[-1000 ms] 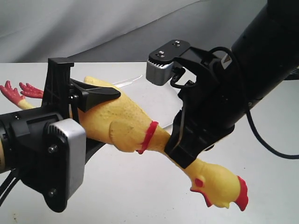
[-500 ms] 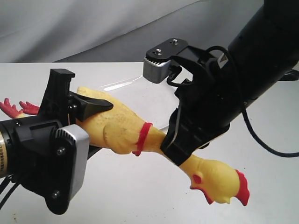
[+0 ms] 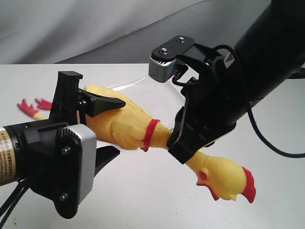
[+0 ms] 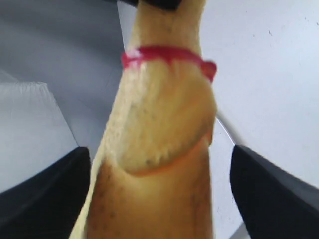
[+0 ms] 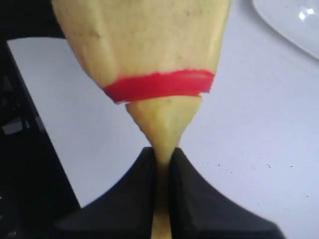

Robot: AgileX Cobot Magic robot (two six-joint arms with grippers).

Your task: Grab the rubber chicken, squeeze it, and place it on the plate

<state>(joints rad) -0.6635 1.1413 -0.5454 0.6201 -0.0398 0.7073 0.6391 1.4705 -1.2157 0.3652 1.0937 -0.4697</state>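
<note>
The yellow rubber chicken [image 3: 131,121] hangs in the air, stretched between my two arms. Its red collar band [image 3: 150,134] shows mid-body, its head [image 3: 224,179] droops at the lower right, and its red feet [image 3: 33,107] point left. My right gripper [image 3: 178,150] is shut on the thin neck, which is pinched flat between the black fingers [image 5: 139,189] in the right wrist view. My left gripper [image 3: 119,126] stands open around the plump body [image 4: 164,99], with a gap between the body and one finger [image 4: 271,194]. The white plate [image 3: 128,85] lies on the table behind the chicken; only part of it shows.
A white table [image 3: 143,200] runs under everything, with a grey cloth backdrop [image 3: 71,28] behind it. A corner of the plate [image 5: 291,20] appears in the right wrist view. The right arm's black body [image 3: 271,52] and its cable [image 3: 276,148] fill the upper right.
My left gripper's jaws have spread off the chicken's body, and the lower finger now stands apart from it. The chicken has shifted a little to the right while the right gripper keeps the neck.
</note>
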